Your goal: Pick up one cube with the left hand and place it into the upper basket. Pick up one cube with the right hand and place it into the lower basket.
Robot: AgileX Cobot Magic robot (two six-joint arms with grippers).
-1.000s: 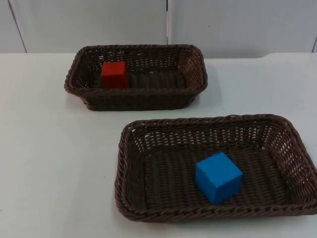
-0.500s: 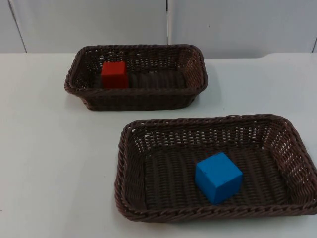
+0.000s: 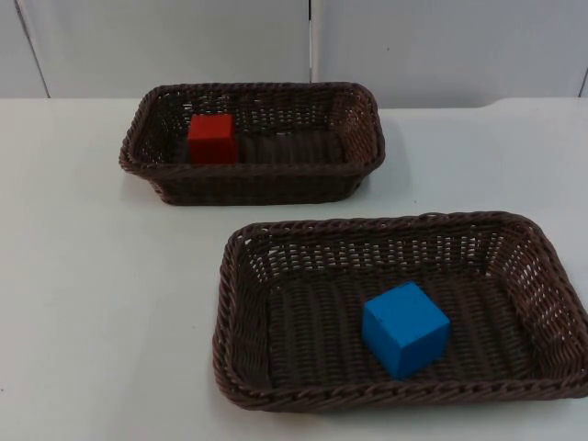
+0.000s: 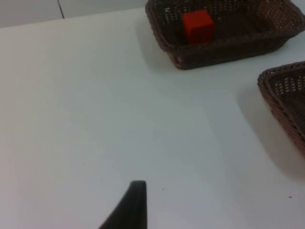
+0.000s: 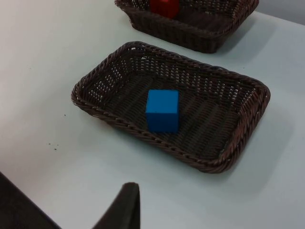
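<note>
A red cube [image 3: 212,138] rests inside the upper brown wicker basket [image 3: 248,184], near its left end. A blue cube [image 3: 404,329] lies, turned at an angle, on the floor of the lower wicker basket [image 3: 367,397]. In the left wrist view my left gripper [image 4: 136,202] hangs over bare table, well away from the upper basket [image 4: 214,52] and the red cube [image 4: 198,26]. In the right wrist view my right gripper [image 5: 126,207] is held high over the table beside the lower basket [image 5: 167,145], apart from the blue cube [image 5: 162,110]. Nothing is held by either one.
The white table [image 3: 92,276] stretches wide to the left of both baskets. Behind the upper basket rises the grey partition wall [image 3: 184,46]. A narrow strip of table separates the two baskets.
</note>
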